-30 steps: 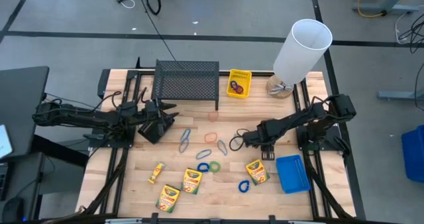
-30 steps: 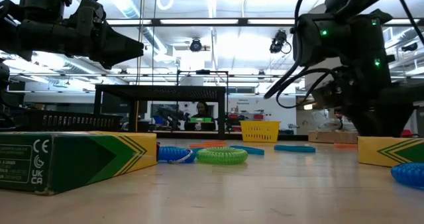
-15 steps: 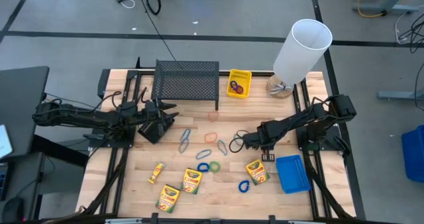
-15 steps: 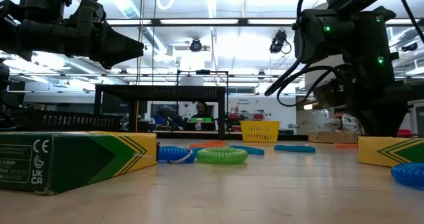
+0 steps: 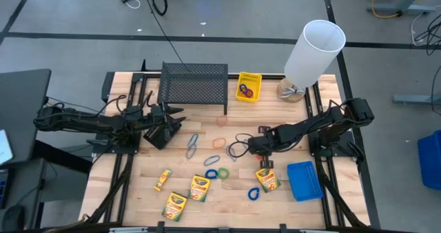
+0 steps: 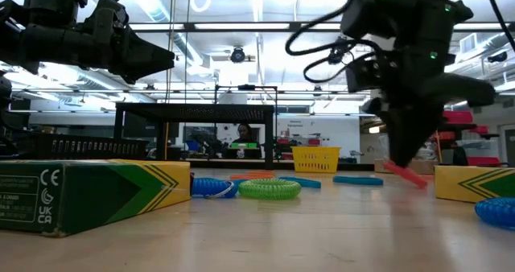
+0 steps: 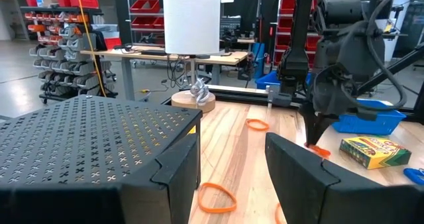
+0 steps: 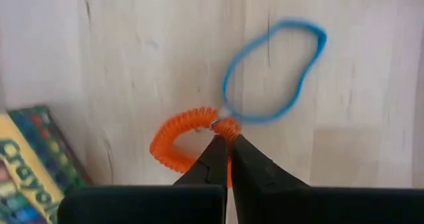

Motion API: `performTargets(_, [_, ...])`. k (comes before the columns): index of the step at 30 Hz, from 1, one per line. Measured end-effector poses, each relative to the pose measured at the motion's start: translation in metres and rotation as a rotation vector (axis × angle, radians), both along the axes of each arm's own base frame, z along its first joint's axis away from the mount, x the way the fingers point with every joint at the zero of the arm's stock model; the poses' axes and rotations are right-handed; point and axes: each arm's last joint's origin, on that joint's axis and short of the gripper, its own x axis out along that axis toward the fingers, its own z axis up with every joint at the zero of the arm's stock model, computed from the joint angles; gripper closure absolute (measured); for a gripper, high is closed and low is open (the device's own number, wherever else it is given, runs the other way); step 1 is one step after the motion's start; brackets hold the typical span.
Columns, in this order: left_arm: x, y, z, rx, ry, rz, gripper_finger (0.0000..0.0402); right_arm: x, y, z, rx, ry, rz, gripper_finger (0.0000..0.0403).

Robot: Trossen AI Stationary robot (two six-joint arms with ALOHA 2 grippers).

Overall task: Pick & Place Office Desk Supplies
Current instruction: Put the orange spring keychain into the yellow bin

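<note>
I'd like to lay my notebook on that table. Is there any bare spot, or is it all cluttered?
Bare wood shows along the near edge between the crayon boxes and the blue bin, and between the yellow bin and the white cylinder. The middle is crowded with loops.

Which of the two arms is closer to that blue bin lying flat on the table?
The right. Its gripper sits just beside the blue bin, shut on an orange loop. The left gripper waits on the far side of the table, by the mesh rack.
</note>
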Motion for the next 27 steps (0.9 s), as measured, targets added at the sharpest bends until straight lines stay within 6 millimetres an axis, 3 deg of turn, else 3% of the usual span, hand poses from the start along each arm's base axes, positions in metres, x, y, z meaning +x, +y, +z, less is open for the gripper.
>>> performTargets(15, [0.000,0.000,0.000,0.000,0.000,0.000,0.0221,0.041,-0.002,0.021,-0.079,-0.472,0.107,0.0401])
performTargets(22, [0.000,0.000,0.000,0.000,0.000,0.000,0.0221,0.060,-0.018,0.040,-0.067,-0.738,0.183,0.0401])
performTargets(27, [0.000,0.000,0.000,0.000,0.000,0.000,0.0221,0.066,-0.043,0.051,-0.033,-0.976,0.238,0.0401])
